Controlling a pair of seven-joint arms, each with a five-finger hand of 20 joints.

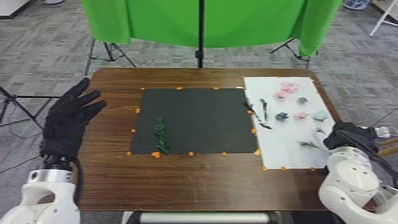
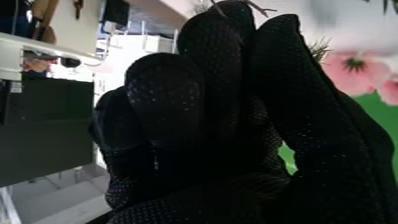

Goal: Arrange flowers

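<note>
Right robot hand (image 1: pixel 352 136) hangs by the right edge of the worktop (image 1: pixel 200 187), beside the white sheet (image 1: pixel 306 160). Its fingers are loosely bent, with the thumb a little apart from them, and whether anything is gripped is not plain. Thin brownish stems (image 2: pixel 259 8) show past the fingertips in the wrist view; whether they touch the glove, I cannot tell.

The flowers lie on the sheet: pink flowers (image 1: pixel 290 88) toward the far end, a pale pink bloom (image 1: pixel 301 116) nearer, dark stems (image 1: pixel 265 110) along the left side, and a small sprig (image 1: pixel 308 145) at the near part. A green sprig (image 1: pixel 161 135) rests on the dark mat (image 1: pixel 200 117), near its left side.

The step in hand looks to be picking the next piece for the mat. Best to have the grip on the stem, clear of the petals. Lift it straight up before going left, as dragging could snag its neighbours.

Left robot hand (image 1: pixel 71 116) is held open at the left edge, fingers spread, holding nothing.
</note>
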